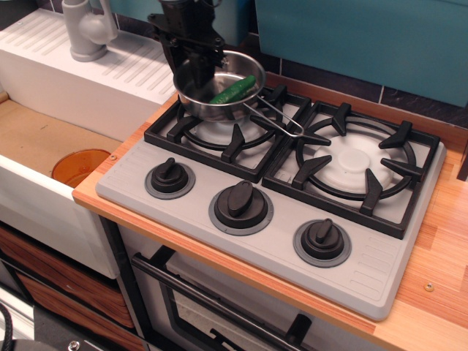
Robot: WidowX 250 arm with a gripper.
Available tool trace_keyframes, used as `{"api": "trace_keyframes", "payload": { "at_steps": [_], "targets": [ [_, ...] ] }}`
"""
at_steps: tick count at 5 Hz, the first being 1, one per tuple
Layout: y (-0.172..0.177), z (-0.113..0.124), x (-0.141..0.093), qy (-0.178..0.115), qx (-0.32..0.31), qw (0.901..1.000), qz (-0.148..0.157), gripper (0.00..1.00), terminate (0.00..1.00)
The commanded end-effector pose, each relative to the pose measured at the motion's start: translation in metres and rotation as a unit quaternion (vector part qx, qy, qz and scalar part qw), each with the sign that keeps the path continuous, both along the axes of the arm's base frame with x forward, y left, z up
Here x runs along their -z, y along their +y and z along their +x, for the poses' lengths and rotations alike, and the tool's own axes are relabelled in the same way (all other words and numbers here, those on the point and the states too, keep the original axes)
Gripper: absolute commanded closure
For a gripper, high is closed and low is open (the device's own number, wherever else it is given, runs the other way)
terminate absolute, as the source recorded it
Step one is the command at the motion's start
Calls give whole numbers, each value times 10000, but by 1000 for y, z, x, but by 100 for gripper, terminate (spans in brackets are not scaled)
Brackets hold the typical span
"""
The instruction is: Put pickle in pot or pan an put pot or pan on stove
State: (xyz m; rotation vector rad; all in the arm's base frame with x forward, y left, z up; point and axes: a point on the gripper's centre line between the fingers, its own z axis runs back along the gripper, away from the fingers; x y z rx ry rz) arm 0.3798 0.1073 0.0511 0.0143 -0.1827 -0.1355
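- The far-left burner grate [219, 130] of the stove [270, 197] is taken up by the pan [219, 95], its wire handle [278, 121] reaching toward the table's right edge, with the gripper [191, 66] standing over its far-left rim.
- The right burner grate [358, 164] lies open from above.
- Three knobs [241, 201] line the near edge.
- A faucet [86, 29] stands at the far-left corner.

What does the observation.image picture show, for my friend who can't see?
A black gripper holds a small shiny steel saucepan, with a bumpy green toy pickle inside, at the back of the left burner of a light grey toy stove.
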Motion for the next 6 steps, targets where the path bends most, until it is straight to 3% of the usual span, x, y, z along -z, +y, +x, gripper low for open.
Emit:
{"api": "trace_keyframes", "payload": {
  "at_steps": [1,4,6],
  "targets": [
    [-19,17,-69,-425,-108,9987,270,0,0],
    [-36,19,-124,-91,-83,9990,429,0,0],
    [-68,14,-116,-85,-199,9993,309,0,0]
  ]
}}
